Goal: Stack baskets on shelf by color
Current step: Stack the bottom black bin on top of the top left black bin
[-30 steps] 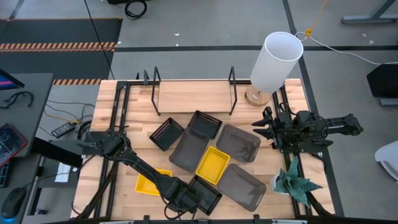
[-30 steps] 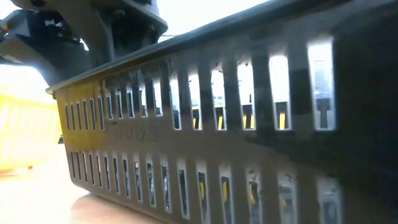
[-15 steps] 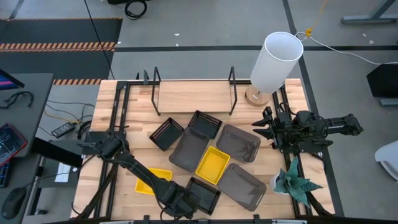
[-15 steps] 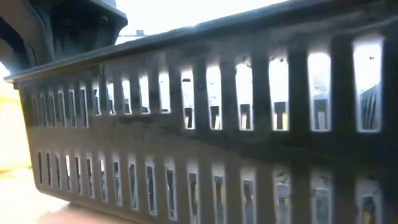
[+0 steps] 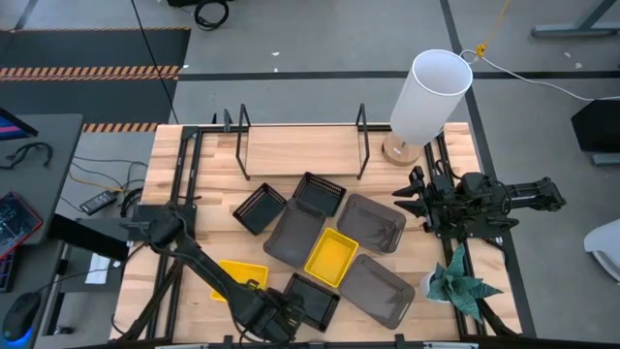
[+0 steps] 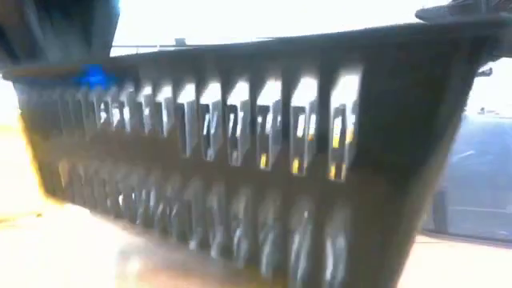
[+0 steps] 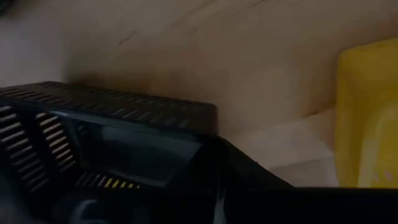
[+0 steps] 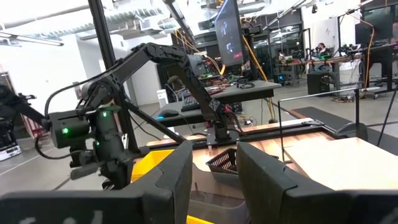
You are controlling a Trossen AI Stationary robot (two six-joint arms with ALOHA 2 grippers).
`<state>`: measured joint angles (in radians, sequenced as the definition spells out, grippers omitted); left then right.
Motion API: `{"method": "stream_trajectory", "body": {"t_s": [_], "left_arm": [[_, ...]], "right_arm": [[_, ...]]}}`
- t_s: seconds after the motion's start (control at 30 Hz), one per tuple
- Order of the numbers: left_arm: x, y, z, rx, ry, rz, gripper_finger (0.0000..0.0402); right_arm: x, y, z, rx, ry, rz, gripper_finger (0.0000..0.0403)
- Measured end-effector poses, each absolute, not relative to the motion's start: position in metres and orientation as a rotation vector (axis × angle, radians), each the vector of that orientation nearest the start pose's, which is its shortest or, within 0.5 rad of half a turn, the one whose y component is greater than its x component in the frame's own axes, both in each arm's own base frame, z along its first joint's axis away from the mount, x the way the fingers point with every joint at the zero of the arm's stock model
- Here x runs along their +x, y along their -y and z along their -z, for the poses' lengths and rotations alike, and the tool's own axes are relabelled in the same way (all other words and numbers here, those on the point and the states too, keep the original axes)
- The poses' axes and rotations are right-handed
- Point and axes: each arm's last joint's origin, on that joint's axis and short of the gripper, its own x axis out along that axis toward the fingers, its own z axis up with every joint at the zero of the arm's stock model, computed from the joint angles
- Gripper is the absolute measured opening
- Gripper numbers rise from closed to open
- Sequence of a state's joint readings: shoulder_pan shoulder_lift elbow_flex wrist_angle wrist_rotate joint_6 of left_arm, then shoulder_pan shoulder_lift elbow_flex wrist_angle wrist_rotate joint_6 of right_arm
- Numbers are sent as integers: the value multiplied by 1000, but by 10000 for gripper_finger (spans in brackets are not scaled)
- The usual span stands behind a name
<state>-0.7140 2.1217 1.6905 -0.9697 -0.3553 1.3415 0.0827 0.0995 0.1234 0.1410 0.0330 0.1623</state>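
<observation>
The left gripper (image 5: pixel 276 316) seemingly clamps the small black mesh basket (image 5: pixel 312 301); right gripper (image 5: pixel 405 201) waits, fingers parted

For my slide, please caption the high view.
Left pincer at a black mesh basket; shelf empty.

Three black mesh baskets (image 5: pixel 259 208) lie on the table, along with two yellow baskets (image 5: pixel 331 257) and three larger grey baskets (image 5: pixel 373 222). One shelf (image 5: pixel 300 150), one white lamp (image 5: pixel 429 95), one potted plant and two arms complete the count.
</observation>
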Motion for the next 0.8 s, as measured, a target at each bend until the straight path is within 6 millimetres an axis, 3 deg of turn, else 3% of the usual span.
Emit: {"method": "stream_trajectory", "body": {"t_s": [0.23, 0.47, 0.63, 0.8], "left_arm": [[317, 268, -216, 1816, -874, 1000, 9], [310, 263, -244, 1660, -872, 817, 9], [308, 241, -270, 1376, -937, 633, 10], [305, 206, -292, 992, -1078, 452, 10]], "right_arm": [[96, -7, -211, 171, 161, -63, 130], [96, -7, -211, 171, 161, -63, 130], [96, -7, -211, 171, 160, -63, 130], [96, -7, -211, 171, 160, -63, 130]]}}
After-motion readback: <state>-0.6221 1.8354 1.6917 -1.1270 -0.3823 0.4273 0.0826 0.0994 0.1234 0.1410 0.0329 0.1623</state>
